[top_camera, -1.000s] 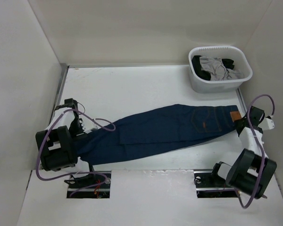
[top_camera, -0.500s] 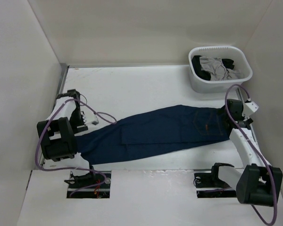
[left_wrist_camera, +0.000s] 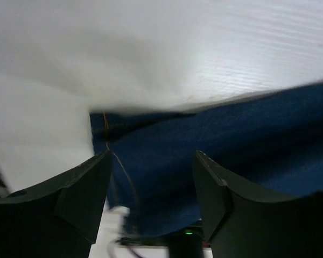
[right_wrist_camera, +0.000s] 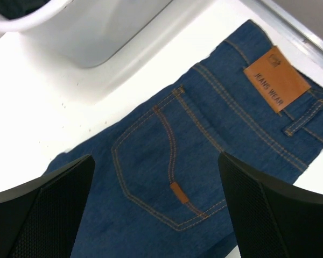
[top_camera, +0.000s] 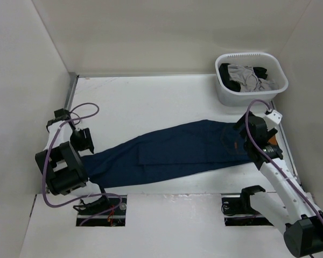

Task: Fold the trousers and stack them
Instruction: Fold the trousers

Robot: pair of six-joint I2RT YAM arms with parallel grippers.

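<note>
Jeans (top_camera: pixel 177 150): plain dark navy denim throughout. In the right wrist view, the seams and back-pocket outline are stitched in orange-tan. Patch (right_wrist_camera: pixel 276 79) at the waistband: tan, with dark lettering. Tab (right_wrist_camera: pixel 178 192) on the pocket: orange-brown. Hem stitching in the left wrist view: yellowish tan.

Bench (top_camera: pixel 151 102): white, unpatterned. Basket (top_camera: pixel 242 98): white, with a finely slotted rim. Garments (top_camera: pixel 246 75) in it: grey and black.

Left claw (left_wrist_camera: pixel 151 156): black, plain. Right claw (right_wrist_camera: pixel 155 157): black, with a fine dotted texture on the pads. Arms (top_camera: pixel 280 177): black with white links. Cables (top_camera: pixel 248 122): purple. Walls (top_camera: pixel 151 37): off-white, plain.
</note>
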